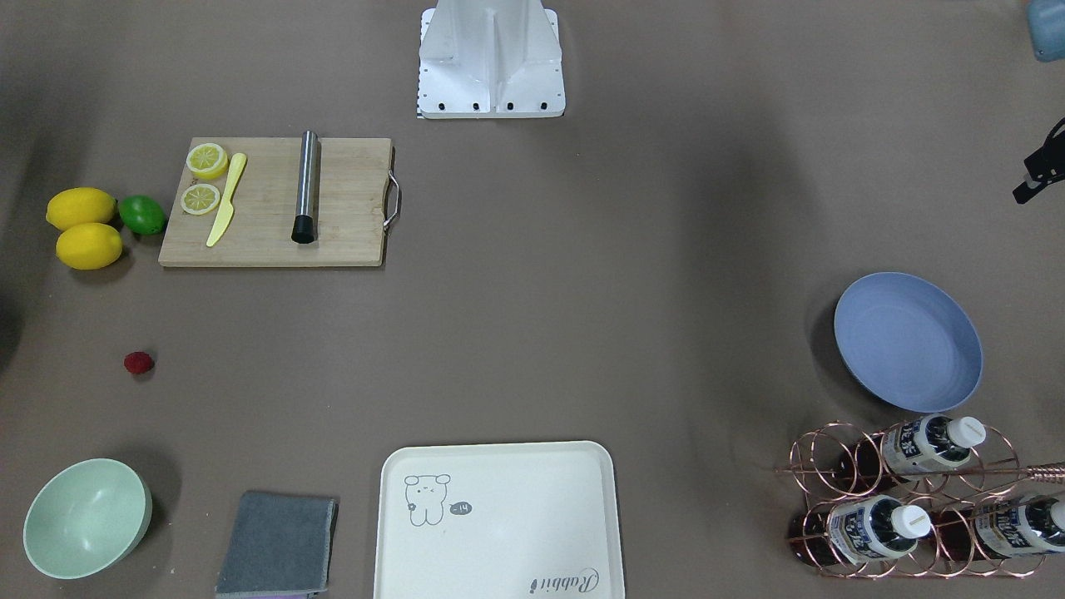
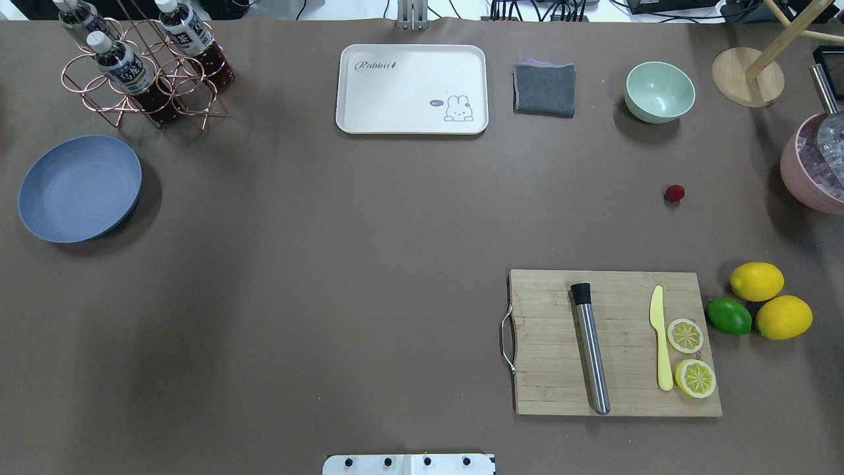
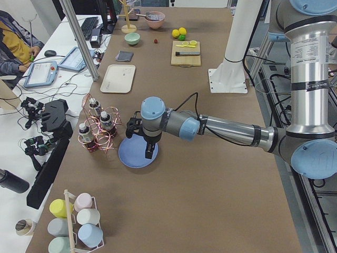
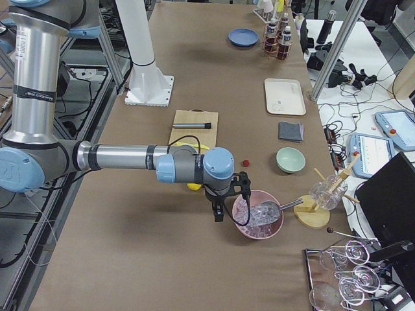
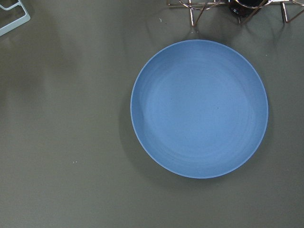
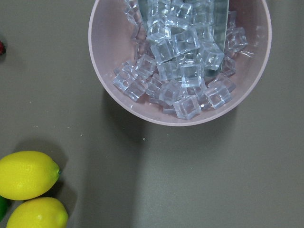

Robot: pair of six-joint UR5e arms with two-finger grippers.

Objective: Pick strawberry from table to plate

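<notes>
The strawberry (image 2: pixel 674 193) is a tiny dark-red berry lying alone on the brown table (image 2: pixel 330 264), between the green bowl and the lemons; it also shows in the front view (image 1: pixel 139 363) and at the right wrist view's left edge (image 6: pixel 1 47). The blue plate (image 2: pixel 79 188) sits at the opposite end, bare inside (image 5: pixel 199 109). My left gripper (image 3: pixel 149 155) hangs over the plate (image 3: pixel 131 157), pointing down; it is open. My right gripper (image 4: pixel 218 216) hovers beside a pink ice bowl, a short way from the strawberry (image 4: pixel 246 162); it is also open.
A wooden cutting board (image 2: pixel 613 343) carries a steel muddler, a yellow knife and lemon slices. Two lemons (image 2: pixel 768 300) and a lime (image 2: pixel 728 315) lie beside it. A cream tray (image 2: pixel 412 89), grey cloth (image 2: pixel 544 89), green bowl (image 2: pixel 659 91), ice bowl (image 2: pixel 814 171) and bottle rack (image 2: pixel 142 66) line the far edge.
</notes>
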